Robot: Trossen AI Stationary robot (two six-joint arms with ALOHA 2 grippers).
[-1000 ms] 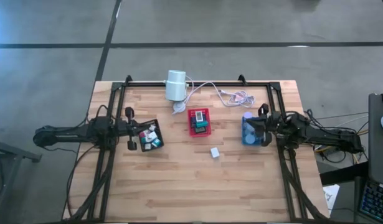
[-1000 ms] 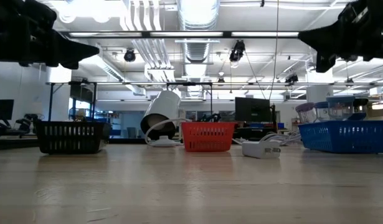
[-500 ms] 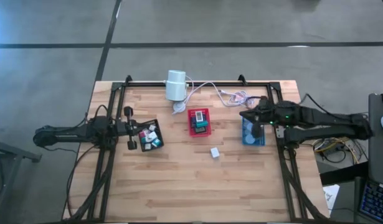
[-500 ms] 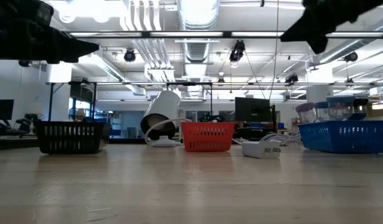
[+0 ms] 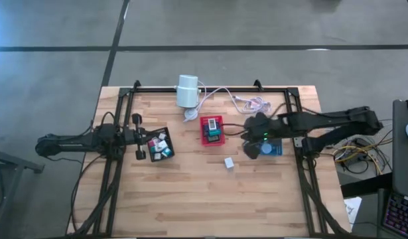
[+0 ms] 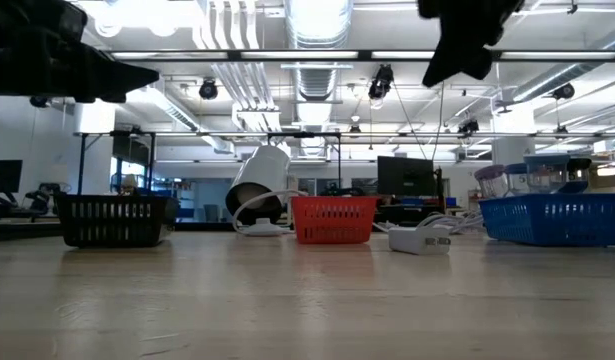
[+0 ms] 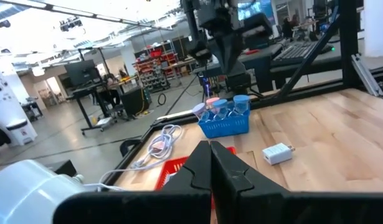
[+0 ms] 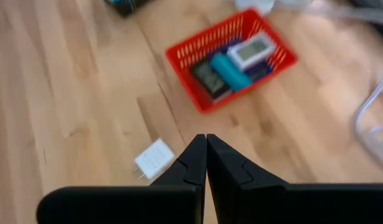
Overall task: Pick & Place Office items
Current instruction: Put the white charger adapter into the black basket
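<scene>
The office items lie in three trays: a black tray [image 5: 160,144] at the left, a red tray [image 5: 213,129] in the middle and a blue tray [image 5: 272,147] at the right. A white plug block [image 5: 228,162] rests flat on the bare wood. My left gripper [image 5: 142,137] hangs shut and level just left of the black tray. My right gripper [image 5: 249,147] is shut with nothing in it, raised and slanting down between the red and blue trays. In its wrist view the white block [image 8: 155,158] and the red tray [image 8: 231,59] lie beyond the fingertips.
A white cylinder [image 5: 187,91] with a white cable [image 5: 247,101] lies at the table's far edge. Dark frame rails [image 5: 121,126] run along both sides. Bare wood stretches across the near half of the table [image 5: 210,206].
My right gripper has swung from over the blue tray toward the table's middle, tipping from level to slanting down. Its fingers have stayed shut. No item has moved.
</scene>
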